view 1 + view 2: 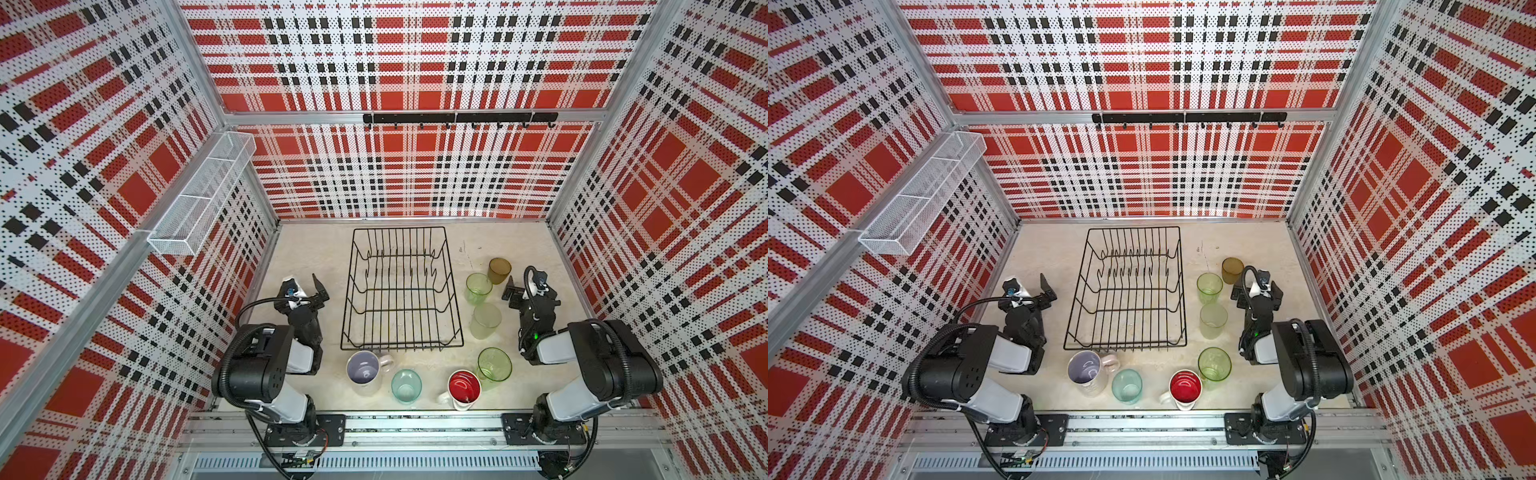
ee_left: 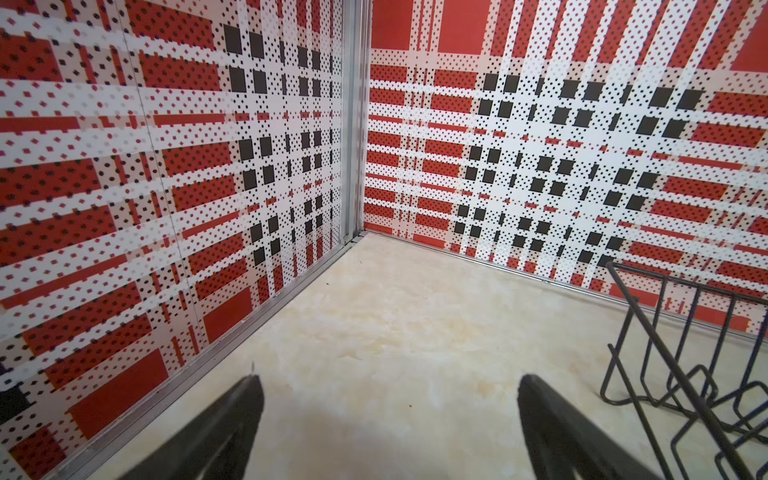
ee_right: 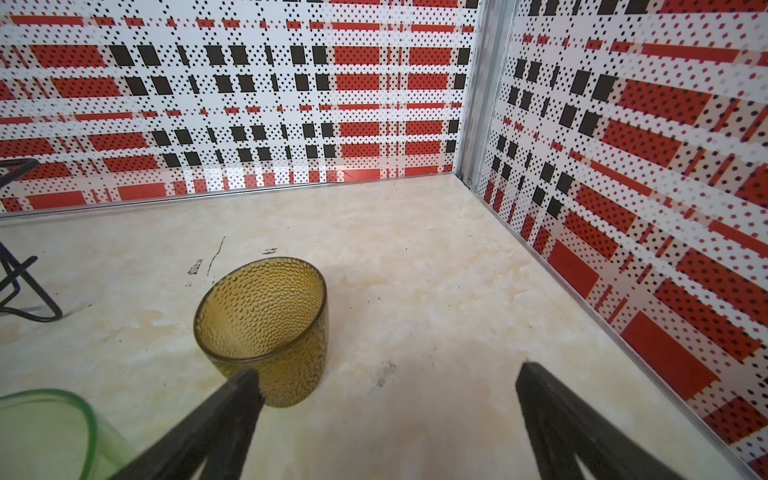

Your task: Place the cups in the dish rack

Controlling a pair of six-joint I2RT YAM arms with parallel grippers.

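The black wire dish rack stands empty mid-table. To its right, a row of upright cups: amber, green, frosted pale and another green. In front of it stand a pink mug, a teal cup and a white mug with a red inside. My left gripper is open over bare table left of the rack. My right gripper is open and holds nothing; the amber cup stands just past one fingertip, with a green cup beside it.
A white mesh shelf hangs on the left wall and a black hook rail on the back wall. Plaid walls enclose the table on three sides. Both arm bases sit on the front rail.
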